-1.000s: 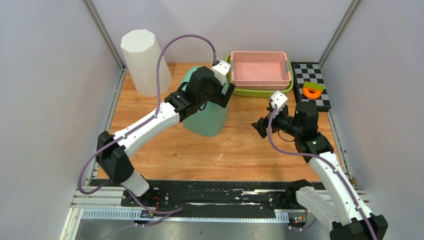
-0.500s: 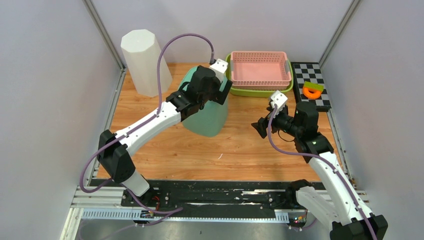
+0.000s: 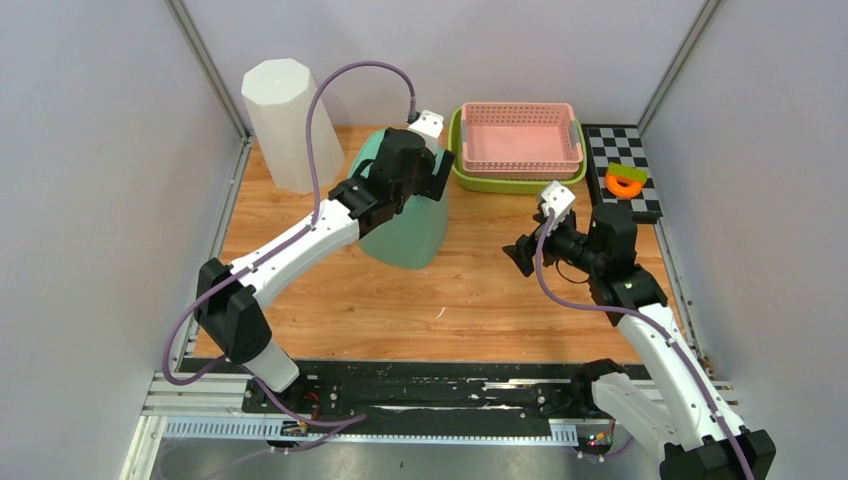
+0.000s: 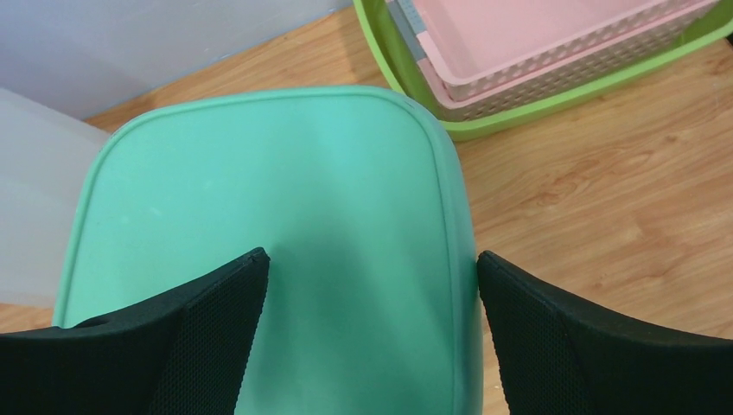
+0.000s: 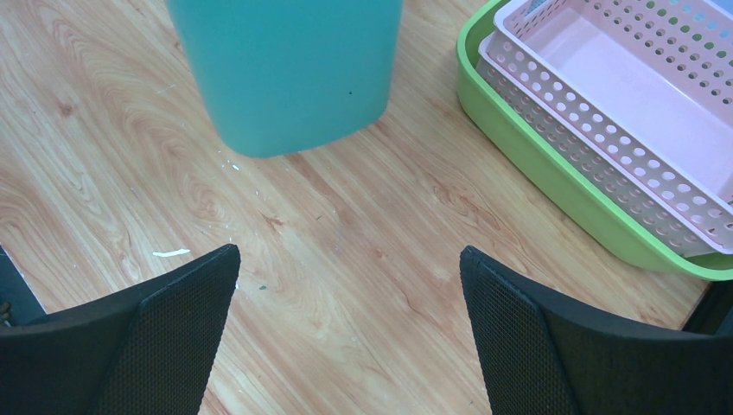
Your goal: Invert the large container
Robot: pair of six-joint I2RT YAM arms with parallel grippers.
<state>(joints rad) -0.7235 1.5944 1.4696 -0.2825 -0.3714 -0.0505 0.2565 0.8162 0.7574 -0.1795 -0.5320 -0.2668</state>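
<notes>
While the left claw hung open above it, the green container stood just left of the pink basket, closed end up
Its flat bottom faced the wrist camera and its mouth appeared to rest on the table, so the turn itself looked done and the step in hand was most likely pushing the container left, away from the basket. One finger lay over that bottom and the other pressed against its edge on the basket side, pushing it left. Next, the claw would need to rise straight up and clear without nudging the container toward the basket. The right claw, wide open and empty, hovered on the near side of the basket, well apart from the container
</notes>
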